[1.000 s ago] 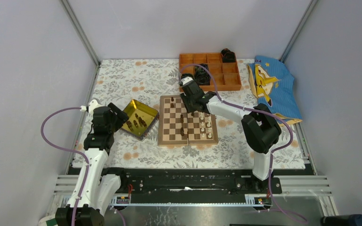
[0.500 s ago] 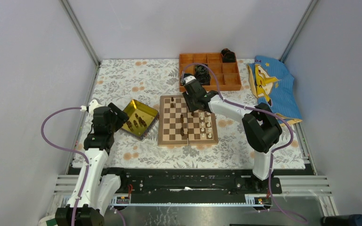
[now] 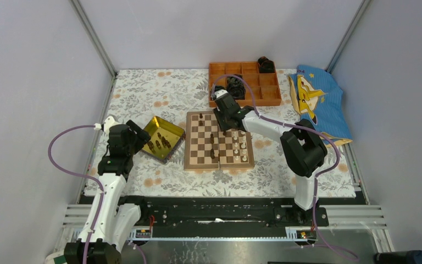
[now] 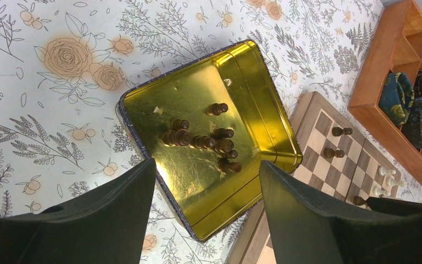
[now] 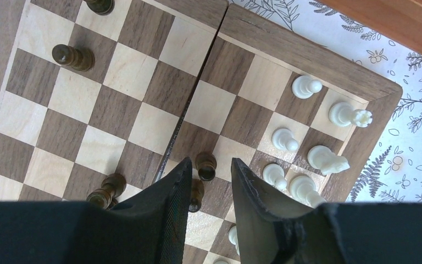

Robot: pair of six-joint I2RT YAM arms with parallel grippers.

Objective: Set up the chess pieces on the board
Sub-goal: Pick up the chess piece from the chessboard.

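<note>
My board (image 5: 115,71) has pale and dark brown checks in a brown border, with dark brown pieces (image 5: 72,56) and cream pieces (image 5: 306,86) on it. Left of it sits a gold tray (image 4: 198,82); beyond it, an orange box (image 3: 266,92). My jaws are black.

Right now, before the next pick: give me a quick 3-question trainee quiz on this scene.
1. True or false: the gold tray holds only dark pieces.
2. Which gripper hangs over the board? A) left B) right
3. What colour are the pieces grouped by the board's right border in the top view?
Key: 1 true. 2 B, the right gripper. 3 cream: the cream pieces.
</note>
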